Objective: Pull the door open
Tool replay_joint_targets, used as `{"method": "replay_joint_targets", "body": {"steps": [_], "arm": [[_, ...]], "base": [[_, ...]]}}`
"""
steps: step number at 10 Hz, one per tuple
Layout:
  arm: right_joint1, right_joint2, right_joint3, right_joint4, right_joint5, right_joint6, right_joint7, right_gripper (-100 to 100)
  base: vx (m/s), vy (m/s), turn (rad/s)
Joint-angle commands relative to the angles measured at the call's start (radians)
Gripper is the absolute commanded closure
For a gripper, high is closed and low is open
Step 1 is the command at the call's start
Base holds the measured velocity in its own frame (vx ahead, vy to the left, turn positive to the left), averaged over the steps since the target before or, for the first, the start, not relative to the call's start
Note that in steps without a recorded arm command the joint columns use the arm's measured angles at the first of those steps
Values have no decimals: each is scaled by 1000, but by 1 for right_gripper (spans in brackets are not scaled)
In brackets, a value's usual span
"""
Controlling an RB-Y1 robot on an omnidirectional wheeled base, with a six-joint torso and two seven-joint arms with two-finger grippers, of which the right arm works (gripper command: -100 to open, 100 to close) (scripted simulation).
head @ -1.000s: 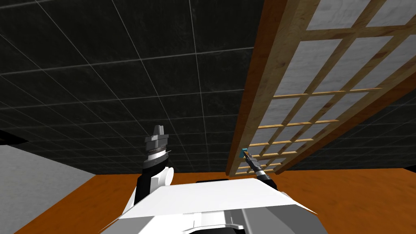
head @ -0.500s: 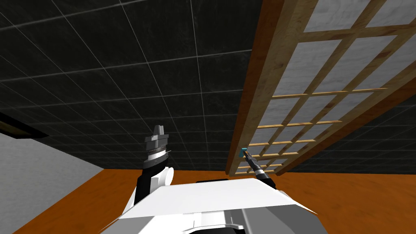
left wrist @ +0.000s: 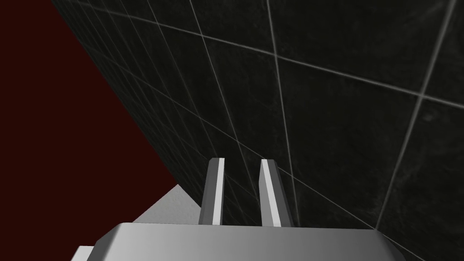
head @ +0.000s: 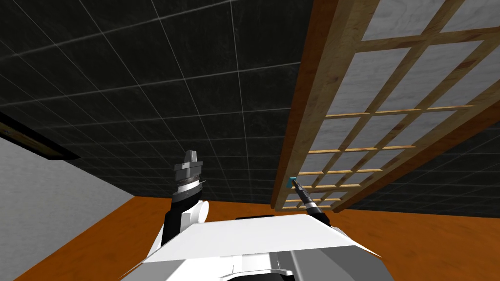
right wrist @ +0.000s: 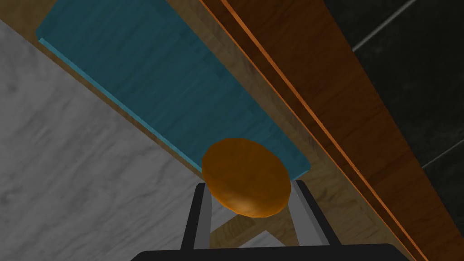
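Door [head: 320, 92]: wooden lattice frame with grey panes, standing to my right front. Probably stiff and fairly heavy, swinging on hinges.
Hold: round orange knob [right wrist: 245, 176] on teal plate [right wrist: 158, 86]. It looks smooth and may slip.
Right gripper [right wrist: 251, 186]: arm reached forward, fingers clamped on the knob's sides.
Left gripper [left wrist: 242, 161]: raised before dark tiled wall [left wrist: 340, 113], fingers open, holding nothing.

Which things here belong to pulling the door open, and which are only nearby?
For the job: wooden lattice door, orange knob, teal plate behind it, right gripper shut on the knob.
Only nearby: left gripper, dark tiled surface.
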Motion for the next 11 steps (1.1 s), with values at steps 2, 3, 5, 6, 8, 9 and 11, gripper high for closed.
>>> {"method": "replay_joint_targets", "body": {"steps": [2, 3, 5, 6, 8, 9, 11], "arm": [[-6, 6, 12, 4, -26, 9, -75, 100], [-6, 6, 12, 4, -26, 9, -91, 100], [-10, 7, 17, 5, -38, 13, -131, 100], [-14, 8, 22, 6, -51, 17, -170, 100], [-17, 10, 27, 6, -63, 21, -211, 100], [-21, 11, 32, 7, -76, 25, -247, 100], [-25, 12, 37, 8, -89, 29, -292, 100]], "base": [[-41, -20, 65], [-35, -25, 39], [-34, -21, 46], [-35, -18, 55], [-47, -24, 65], [-39, -24, 53], [-34, -16, 47]]}}
